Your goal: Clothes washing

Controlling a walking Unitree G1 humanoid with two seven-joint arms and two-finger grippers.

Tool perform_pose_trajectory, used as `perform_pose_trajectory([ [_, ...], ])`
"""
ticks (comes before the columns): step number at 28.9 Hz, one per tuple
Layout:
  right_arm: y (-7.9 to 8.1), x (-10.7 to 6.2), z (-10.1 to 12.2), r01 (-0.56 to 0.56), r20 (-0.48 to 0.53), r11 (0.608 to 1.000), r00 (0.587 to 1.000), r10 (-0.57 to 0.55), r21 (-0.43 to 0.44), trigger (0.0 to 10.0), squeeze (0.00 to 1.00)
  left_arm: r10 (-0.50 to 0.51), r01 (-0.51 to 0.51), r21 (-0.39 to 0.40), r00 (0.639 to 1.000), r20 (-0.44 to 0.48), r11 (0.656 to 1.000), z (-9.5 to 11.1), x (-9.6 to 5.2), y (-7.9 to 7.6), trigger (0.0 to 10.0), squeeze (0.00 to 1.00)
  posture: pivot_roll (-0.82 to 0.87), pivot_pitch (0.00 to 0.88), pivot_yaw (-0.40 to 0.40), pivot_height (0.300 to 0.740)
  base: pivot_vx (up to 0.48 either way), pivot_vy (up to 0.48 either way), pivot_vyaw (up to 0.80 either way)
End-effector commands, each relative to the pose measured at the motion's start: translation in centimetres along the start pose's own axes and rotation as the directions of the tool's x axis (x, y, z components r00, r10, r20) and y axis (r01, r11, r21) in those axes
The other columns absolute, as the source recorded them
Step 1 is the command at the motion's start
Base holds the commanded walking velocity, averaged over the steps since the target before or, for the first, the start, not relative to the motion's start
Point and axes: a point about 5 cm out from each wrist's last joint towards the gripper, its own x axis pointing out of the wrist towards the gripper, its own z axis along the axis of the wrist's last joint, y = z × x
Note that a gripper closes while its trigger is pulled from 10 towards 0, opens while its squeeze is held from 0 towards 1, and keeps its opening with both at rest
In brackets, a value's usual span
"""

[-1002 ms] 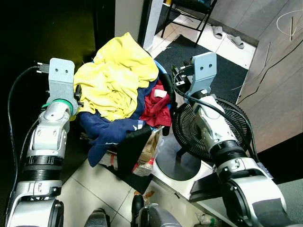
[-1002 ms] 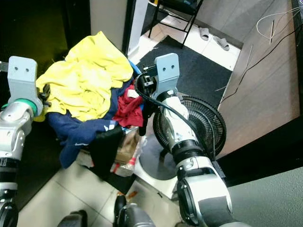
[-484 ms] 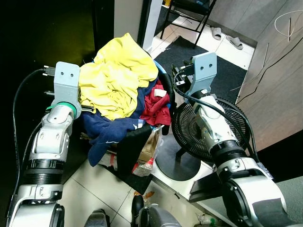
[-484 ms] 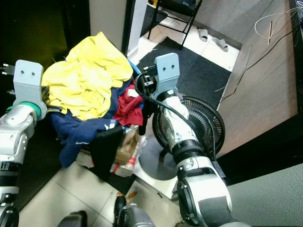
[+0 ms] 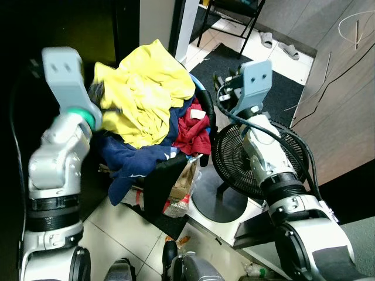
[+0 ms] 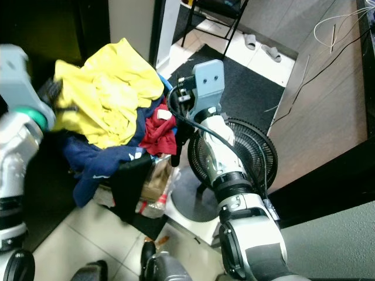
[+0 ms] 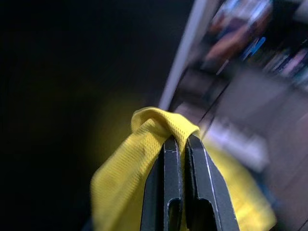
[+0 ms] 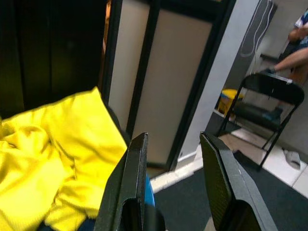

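Observation:
A heap of clothes fills a basket whose blue rim (image 5: 200, 85) peeks out at the back. A yellow garment (image 5: 146, 93) lies on top, over a navy one (image 5: 132, 158) and a red one (image 5: 193, 129). My left gripper (image 5: 98, 95) is at the heap's left side, motion-blurred and raised. The left wrist view has its fingers (image 7: 169, 192) shut on a fold of the yellow garment (image 7: 144, 144). My right gripper (image 8: 173, 138) hovers at the heap's right side, open and holding nothing, with the yellow garment (image 8: 57, 144) beyond its fingers.
A black floor fan (image 5: 258, 158) stands just right of the basket, under my right arm. A black cloth (image 5: 161, 181) and a plastic bag (image 5: 181, 187) hang at the basket's front. A folding chair (image 5: 234, 12), slippers (image 5: 281, 44) and a dark mat (image 5: 275, 88) lie beyond. A person's arm (image 8: 298, 43) is behind the chair.
My left gripper closed in on the heap's left edge, then rose up and to the left with the yellow garment's edge in it. The right arm tilted slightly.

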Motion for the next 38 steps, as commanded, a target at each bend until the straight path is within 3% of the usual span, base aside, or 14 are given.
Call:
perform_pose_trajectory([
  [1,-0.7,-0.1,0.3,0.038,0.012,0.999,0.999,-0.038,0.03,10.0,0.0,-0.127,0.136,-0.046,0.978,0.163,0.99,3.6,0.1,-2.3,10.0,0.0,0.13,0.123,-0.122,0.74,0.0,0.0,0.0],
  [5,-0.9,0.1,0.8,0.043,0.026,0.999,0.999,-0.043,0.032,10.0,0.0,-0.199,0.222,-0.048,0.936,0.292,0.974,6.8,0.2,-3.6,10.0,0.0,0.13,0.125,-0.124,0.74,0.0,0.0,0.0],
  [7,-1.0,0.4,1.2,0.048,0.038,0.998,0.998,-0.049,0.032,10.0,0.0,-0.267,0.367,-0.1,0.812,0.519,0.925,12.6,0.2,-4.8,10.0,0.0,0.12,0.121,-0.123,0.74,0.0,0.0,0.0],
  [8,-1.0,0.4,1.2,0.048,0.038,0.998,0.998,-0.049,0.032,10.0,0.0,-0.267,0.367,-0.1,0.812,0.519,0.925,12.6,0.2,-4.8,10.0,0.0,0.12,0.121,-0.123,0.74,0.0,0.0,0.0],
  [10,-1.2,0.4,1.2,0.052,0.04,0.998,0.998,-0.053,0.03,10.0,0.0,-0.289,0.484,-0.137,0.701,0.653,0.864,16.2,-0.4,-5.2,10.0,0.0,0.13,0.12,-0.123,0.74,0.0,0.0,0.0],
  [15,-1.2,0.3,1.2,0.055,0.037,0.998,0.998,-0.056,0.03,10.0,0.0,-0.302,0.527,-0.154,0.675,0.673,0.836,16.7,-0.7,-5.2,10.0,0.0,0.13,0.119,-0.121,0.74,0.0,0.0,0.0],
  [17,-1.1,0.0,1.0,0.06,0.029,0.998,0.998,-0.061,0.032,10.0,0.0,-0.477,0.539,-0.021,0.762,0.439,0.842,11.7,-0.6,-5.9,10.0,0.0,0.13,0.123,-0.114,0.74,0.0,0.0,0.0],
  [19,-1.1,0.0,1.0,0.06,0.029,0.998,0.998,-0.061,0.032,10.0,0.0,-0.477,0.539,-0.021,0.762,0.439,0.842,11.7,-0.6,-5.9,10.0,0.0,0.13,0.123,-0.114,0.74,0.0,0.0,0.0],
  [20,-1.2,-0.2,0.8,0.064,0.02,0.997,0.998,-0.064,0.032,10.0,0.0,-0.532,0.53,0.054,0.84,0.103,0.846,4.4,-1.5,-5.7,10.0,0.0,0.12,0.132,-0.114,0.74,0.0,0.0,0.0],
  [24,-1.2,-0.3,0.8,0.065,0.017,0.997,0.998,-0.065,0.032,10.0,0.0,-0.528,0.526,0.051,0.849,0.014,0.849,2.4,-2.1,-5.5,10.0,0.0,0.12,0.132,-0.114,0.74,0.0,0.0,0.0],
  [27,-1.3,-0.5,0.5,0.063,0.007,0.998,0.998,-0.063,0.03,10.0,0.0,-0.491,0.521,0.05,0.829,-0.269,0.852,-4.0,-4.8,-4.3,10.0,0.0,0.12,0.142,-0.116,0.74,0.0,0.0,0.0],
  [28,-1.3,-0.5,0.5,0.063,0.007,0.998,0.998,-0.063,0.03,10.0,0.0,-0.491,0.521,0.05,0.829,-0.269,0.852,-4.0,-4.8,-4.3,10.0,0.0,0.12,0.142,-0.116,0.74,0.0,0.0,0.0],
  [30,-1.2,-0.5,0.4,0.059,0.002,0.998,0.998,-0.06,0.031,10.0,0.0,-0.423,0.495,0.081,0.807,-0.413,0.865,-6.5,-5.8,-3.4,10.0,0.0,0.12,0.144,-0.117,0.74,0.0,0.0,0.0],
  [38,-1.0,-0.6,0.4,0.057,-0.002,0.998,0.998,-0.057,0.033,10.0,0.0,-0.139,0.314,0.271,0.846,-0.516,0.91,-8.5,-4.7,-0.1,10.0,0.0,0.12,0.147,-0.115,0.74,0.0,0.0,0.0],
])
